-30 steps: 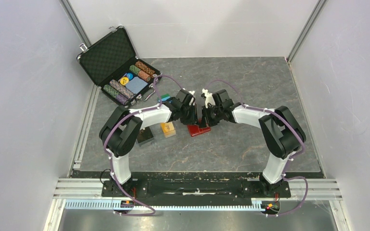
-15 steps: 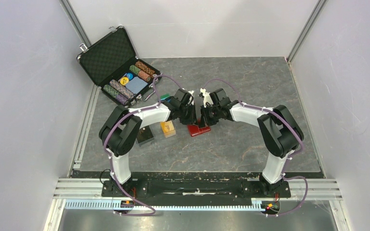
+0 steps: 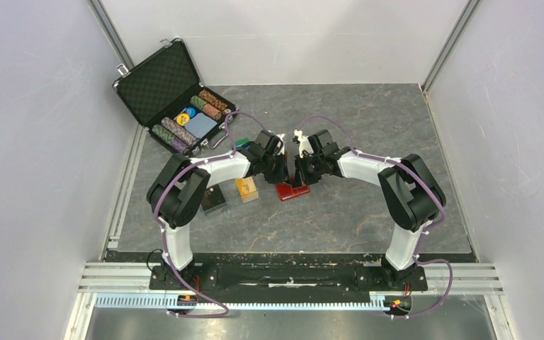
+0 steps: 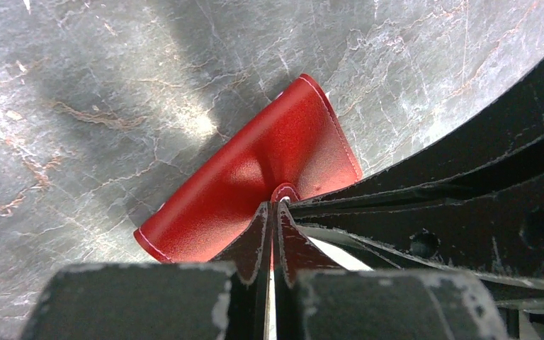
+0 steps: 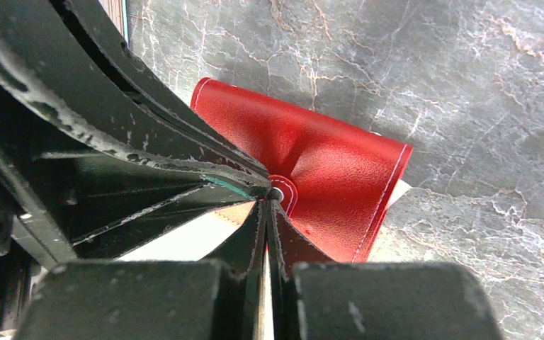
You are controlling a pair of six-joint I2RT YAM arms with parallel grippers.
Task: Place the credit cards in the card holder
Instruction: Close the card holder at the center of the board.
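The red card holder [image 3: 292,191] lies folded on the grey table between the two arms. In the wrist views it fills the middle as a creased red flap [image 4: 241,184] [image 5: 340,177]. My left gripper [image 3: 287,174] [image 4: 278,204] is shut, its tips pinching at the metal snap clasp. My right gripper [image 3: 299,175] [image 5: 272,197] is shut too, its tips touching the same clasp from the other side. A small orange box lies left of the holder, under the left forearm. A pale grey-blue card [image 3: 200,125] rests in the chip case. A pale corner [image 5: 399,190] pokes out from under the holder.
An open black chip case [image 3: 157,81] with rows of poker chips stands at the back left. A small black box [image 3: 214,200] sits beside the orange box by the left arm. White walls close in the table on three sides.
The left gripper's jaws have closed at the clasp. Both wrists have stayed almost in place over the holder. The holder has not moved.
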